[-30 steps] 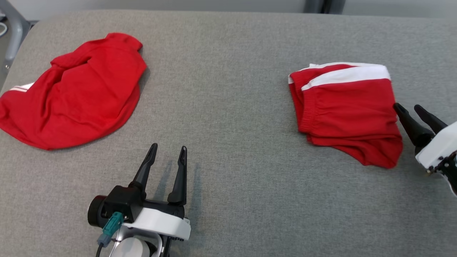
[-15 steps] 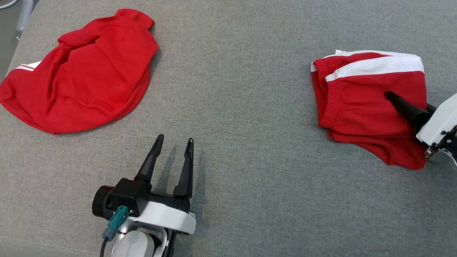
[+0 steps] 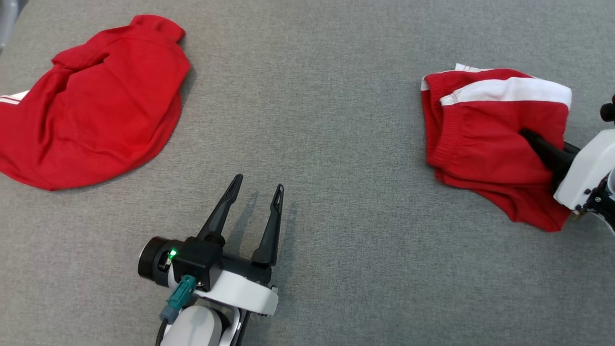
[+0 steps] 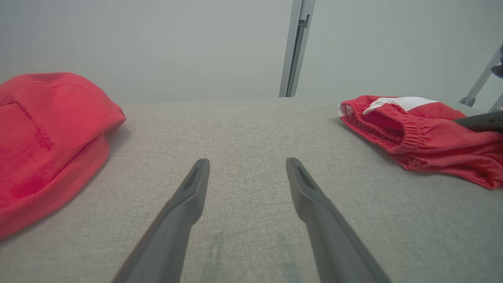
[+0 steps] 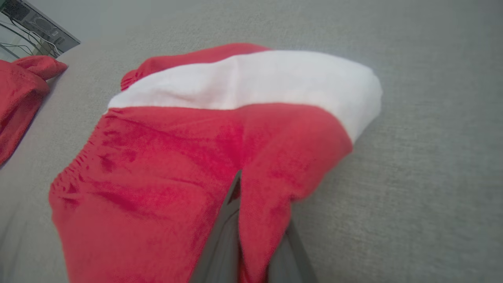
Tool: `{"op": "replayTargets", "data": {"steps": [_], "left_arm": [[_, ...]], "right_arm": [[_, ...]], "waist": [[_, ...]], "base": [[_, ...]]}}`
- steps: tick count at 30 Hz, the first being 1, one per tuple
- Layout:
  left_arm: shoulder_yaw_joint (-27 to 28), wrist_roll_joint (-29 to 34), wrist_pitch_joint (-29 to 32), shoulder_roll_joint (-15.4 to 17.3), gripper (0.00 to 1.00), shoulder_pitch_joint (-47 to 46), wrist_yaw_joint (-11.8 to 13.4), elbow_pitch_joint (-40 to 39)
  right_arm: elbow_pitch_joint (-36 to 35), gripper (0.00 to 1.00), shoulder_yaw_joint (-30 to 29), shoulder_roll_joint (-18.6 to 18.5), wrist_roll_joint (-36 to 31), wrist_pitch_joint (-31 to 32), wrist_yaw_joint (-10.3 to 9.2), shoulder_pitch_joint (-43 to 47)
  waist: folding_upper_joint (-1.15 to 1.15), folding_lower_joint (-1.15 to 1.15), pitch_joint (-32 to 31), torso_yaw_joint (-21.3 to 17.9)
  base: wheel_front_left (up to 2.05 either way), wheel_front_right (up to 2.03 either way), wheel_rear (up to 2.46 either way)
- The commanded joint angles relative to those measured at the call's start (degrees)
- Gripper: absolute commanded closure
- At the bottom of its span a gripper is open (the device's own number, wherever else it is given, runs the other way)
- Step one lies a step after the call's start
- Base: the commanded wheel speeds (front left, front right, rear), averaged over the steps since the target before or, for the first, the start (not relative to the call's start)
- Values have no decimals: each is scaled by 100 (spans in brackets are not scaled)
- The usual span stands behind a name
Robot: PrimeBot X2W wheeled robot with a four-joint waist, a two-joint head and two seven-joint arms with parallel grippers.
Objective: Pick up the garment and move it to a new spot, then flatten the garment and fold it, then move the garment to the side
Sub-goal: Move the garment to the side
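**Two red garments on a grey cloth-covered surface**

A broad, flat surface (image 3: pixel 307 120) covered in grey woven cloth carries everything here. Toward its far left corner lies a rumpled red top (image 3: pixel 96 105), spread out in a rounded heap. Thin white stripes (image 3: pixel 12 97) show at the end of it nearest the left edge. Well apart from it, over toward the right edge, lie the folded red shorts (image 3: pixel 480 139). Their gathered elastic waistband faces the middle of the surface, and a wide white band (image 3: pixel 509 90) runs along their far side. Their near corner trails off in a loose red point. Plain grey cloth stretches between the two garments.
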Motion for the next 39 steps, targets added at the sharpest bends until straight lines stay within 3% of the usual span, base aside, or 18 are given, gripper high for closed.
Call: {"op": "replayTargets", "data": {"steps": [1, 8, 15, 21, 27, 38, 39], "left_arm": [[-23, 55, -16, 22, 0, -138, -48, -43], [-283, 115, -16, 23, 0, -415, -130, -160], [-567, 168, -16, 22, 0, -653, -201, -244], [-760, 265, -16, 26, 0, -895, -280, -230], [-819, 368, -15, 27, 0, -1162, -371, -148], [-684, 401, 25, 93, 0, -1238, -410, 23], [-680, 396, 26, 101, 0, -1243, -410, 23]], "right_arm": [[-35, 100, 156, -193, -100, -93, 0, -84], [-25, 100, 953, -961, -445, -436, -2, -253], [113, 100, 1524, -1487, -792, -694, -7, -635], [354, 100, 1836, -1879, -1522, -932, -5, -1125], [1038, 100, 1908, -2102, -2077, -1287, -2, -1665], [2393, 100, 1932, -1919, -2817, -1487, -2, -2201], [2512, 78, 1932, -1887, -2892, -1594, -2, -2267]], "waist": [[0, -1, 60, -67], [0, -1, 248, -314], [0, -1, 516, -686], [0, -1, 906, -1098], [0, -1, 1370, -1241], [0, -1, 1718, -1123], [0, -1, 1727, -1108]], "base": [[0, 0, 0], [0, 0, 0], [0, 0, 0], [0, 0, 0], [0, 0, 0], [0, 0, 0], [0, 0, 0]]}}
